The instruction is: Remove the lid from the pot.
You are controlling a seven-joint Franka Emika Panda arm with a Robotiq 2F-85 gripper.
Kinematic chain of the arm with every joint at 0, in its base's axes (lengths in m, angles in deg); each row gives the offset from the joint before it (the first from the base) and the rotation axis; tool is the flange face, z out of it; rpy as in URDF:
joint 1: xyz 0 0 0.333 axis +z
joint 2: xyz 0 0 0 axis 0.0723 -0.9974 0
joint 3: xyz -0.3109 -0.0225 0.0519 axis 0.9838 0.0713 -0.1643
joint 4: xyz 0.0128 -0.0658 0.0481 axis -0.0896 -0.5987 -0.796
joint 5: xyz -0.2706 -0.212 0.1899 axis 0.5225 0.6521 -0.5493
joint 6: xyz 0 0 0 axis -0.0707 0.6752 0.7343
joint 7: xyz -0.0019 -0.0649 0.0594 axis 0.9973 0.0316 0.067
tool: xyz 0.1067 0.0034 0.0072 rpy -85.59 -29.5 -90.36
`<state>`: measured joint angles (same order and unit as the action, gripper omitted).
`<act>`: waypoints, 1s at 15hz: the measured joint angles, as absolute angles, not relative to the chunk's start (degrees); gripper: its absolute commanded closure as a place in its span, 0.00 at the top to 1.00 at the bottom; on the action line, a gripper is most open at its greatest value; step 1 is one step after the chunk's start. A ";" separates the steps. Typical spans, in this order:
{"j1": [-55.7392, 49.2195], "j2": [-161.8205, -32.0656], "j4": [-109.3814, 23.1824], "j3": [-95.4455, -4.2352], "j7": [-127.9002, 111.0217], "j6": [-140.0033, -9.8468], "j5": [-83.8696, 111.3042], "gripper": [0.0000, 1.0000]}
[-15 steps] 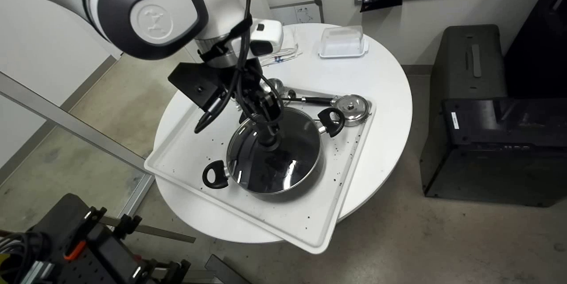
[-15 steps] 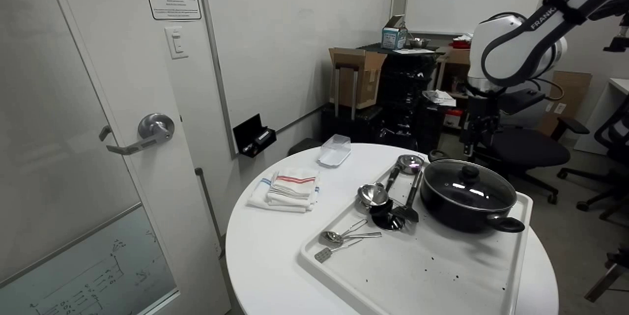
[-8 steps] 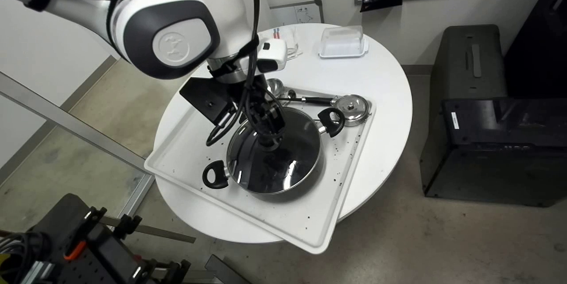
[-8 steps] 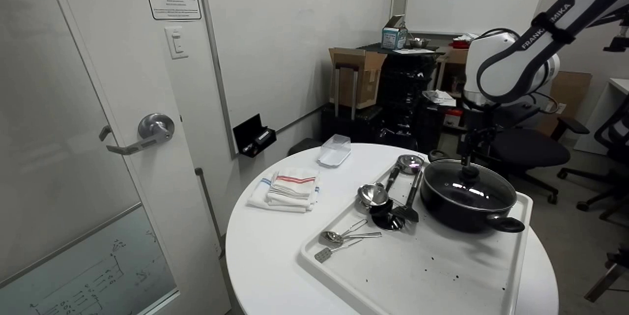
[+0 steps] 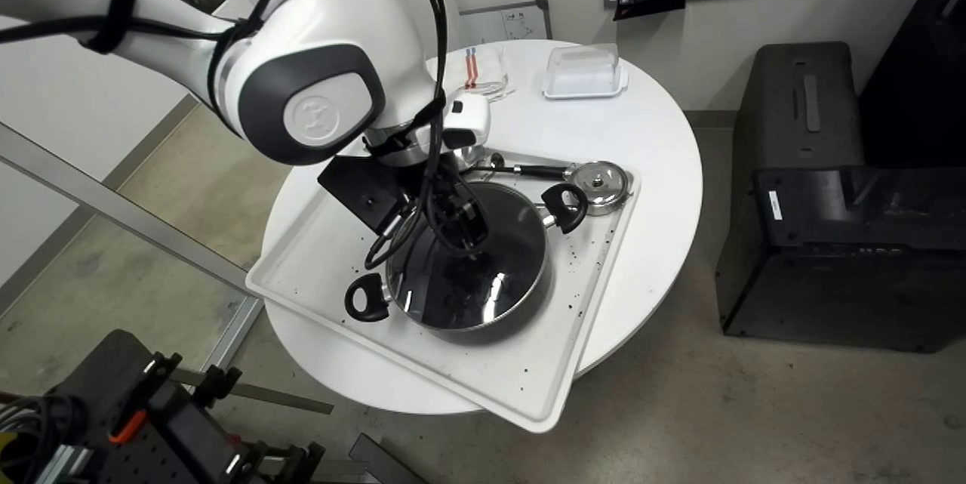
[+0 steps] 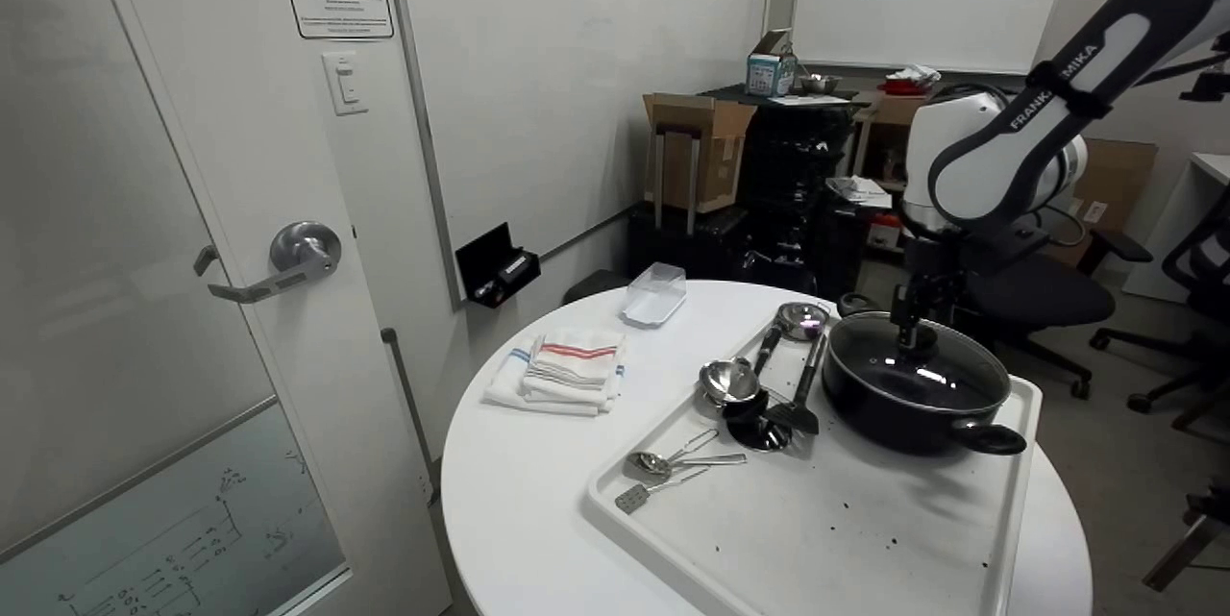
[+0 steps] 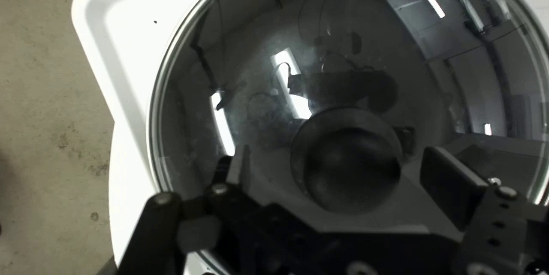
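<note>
The black pot (image 5: 564, 208) stands on the tray in both exterior views, with its dark side wall (image 6: 879, 416) and loop handles showing. The see-through glass lid (image 5: 460, 299) with its metal rim lies flat on the pot; it also shows in an exterior view (image 6: 870, 376) and fills much of the wrist view (image 7: 257, 64). Its dark round knob (image 7: 351, 172) is between my fingers. My gripper (image 7: 341, 167) is open, one finger on each side of the knob, with a gap to each. In both exterior views the gripper (image 5: 472, 242) (image 6: 908, 328) is low over the lid's middle.
The white tray (image 6: 798, 539) lies on the round white table (image 6: 519, 510). Metal strainers (image 6: 730, 381), a black spatula (image 6: 794, 416) and small utensils (image 6: 653, 464) lie beside the pot. Folded towels (image 6: 567, 371) and a clear plastic box (image 6: 656, 294) are on the table.
The arm has come down over the pot, and the gripper has dropped from above the lid to around its knob. The lid and pot have not moved.
</note>
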<state>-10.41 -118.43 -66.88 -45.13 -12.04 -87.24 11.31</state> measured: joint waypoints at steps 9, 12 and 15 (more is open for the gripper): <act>-10.67 -118.54 -66.71 -45.85 -12.05 -88.91 11.30 0.30; -11.15 -118.08 -66.72 -46.20 -12.05 -88.92 11.28 0.26; -11.91 -118.00 -66.74 -46.80 -12.07 -88.92 11.23 0.26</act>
